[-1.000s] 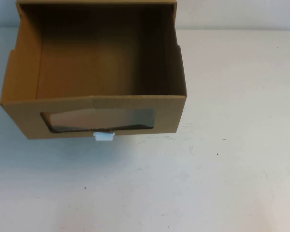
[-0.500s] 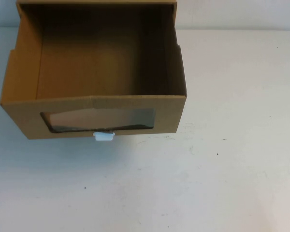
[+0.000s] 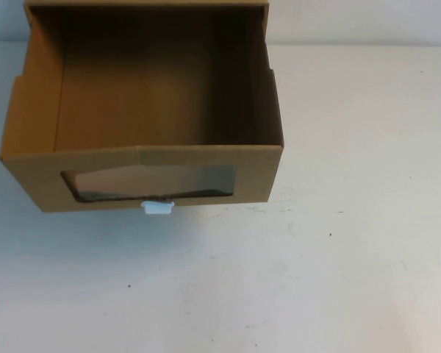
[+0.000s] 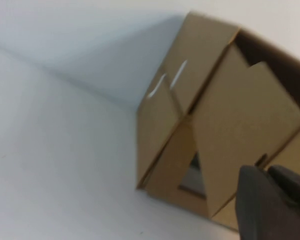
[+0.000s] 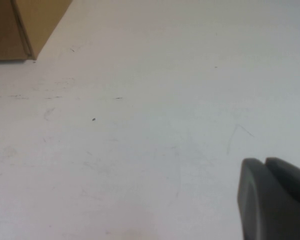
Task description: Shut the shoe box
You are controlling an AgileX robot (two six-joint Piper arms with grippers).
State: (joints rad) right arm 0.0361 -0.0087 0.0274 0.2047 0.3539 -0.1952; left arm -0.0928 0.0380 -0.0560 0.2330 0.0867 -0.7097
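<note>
Brown cardboard, drawer-style: the shoe box (image 3: 143,110) is sitting toward the far left of the white bench (image 3: 338,257), its drawer pulled well out toward us. The empty interior is lying fully exposed. The clear window (image 3: 151,182) is facing us, with the small white pull tab (image 3: 157,208) just below it at the bottom edge.

We are judging the task as not yet begun. The drawer is still standing open, nothing is touching it, and the whole push into the sleeve is remaining.

The high view is showing no arm at all. The left wrist view is giving us what it lacks: the outer sleeve (image 4: 190,75) seen from the side, the drawer projecting from it, and the left hand (image 4: 275,205) hanging near the box, apart from it. We cannot tell how its jaws are standing. The right wrist view is showing mostly bare bench, one box corner (image 5: 25,27) well away, and the right hand (image 5: 275,200) over open surface, holding nothing we can see; its opening we likewise cannot tell.
</note>
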